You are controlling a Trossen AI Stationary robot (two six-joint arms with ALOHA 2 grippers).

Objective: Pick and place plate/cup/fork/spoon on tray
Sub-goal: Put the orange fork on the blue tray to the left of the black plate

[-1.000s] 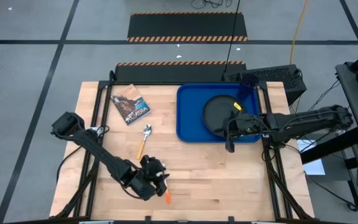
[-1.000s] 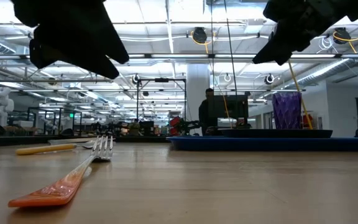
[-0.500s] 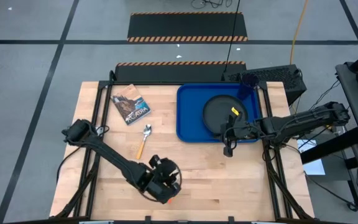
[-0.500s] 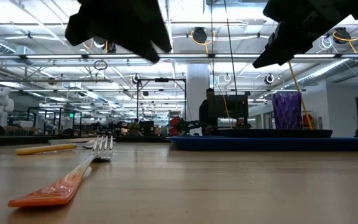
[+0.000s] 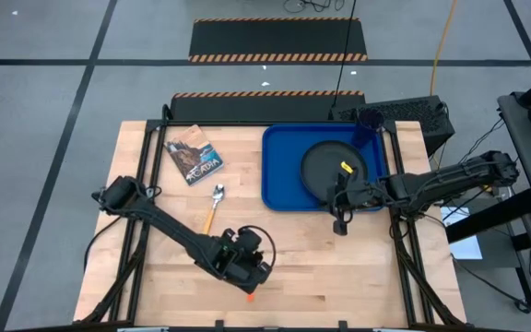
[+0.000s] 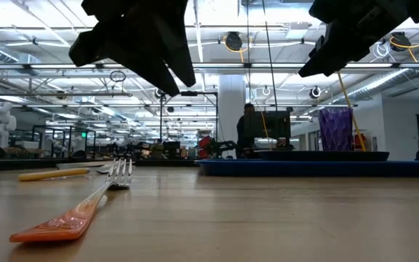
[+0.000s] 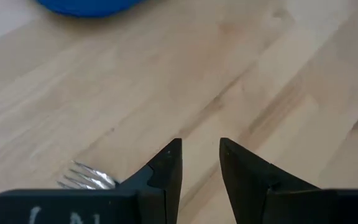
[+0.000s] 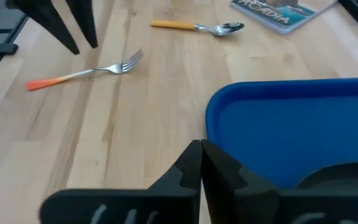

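A wooden table (image 5: 293, 249) is seen from above with two dark robot arms reaching over it. The left arm stretches from the table's left edge toward the front centre, and the left gripper (image 7: 199, 163) hovers above the bare wood with its two fingers a little apart, holding nothing. One fork (image 8: 84, 73) with an orange handle lies flat on the table directly beneath that gripper; its silver tines (image 7: 86, 177) show just beside the fingers. The right arm reaches in from the right edge, and the right gripper (image 8: 201, 163) hangs over the front edge of the tray (image 5: 282, 171), its fingers pressed together and empty.

There is one blue tray at the back right of the table. On it rest one black plate (image 5: 325, 166) and, in its far right corner, one purple cup (image 6: 336, 129). One spoon (image 5: 214, 205) lies on the wood left of the tray, well apart from the fork. One printed booklet (image 5: 194, 155) lies behind the spoon.
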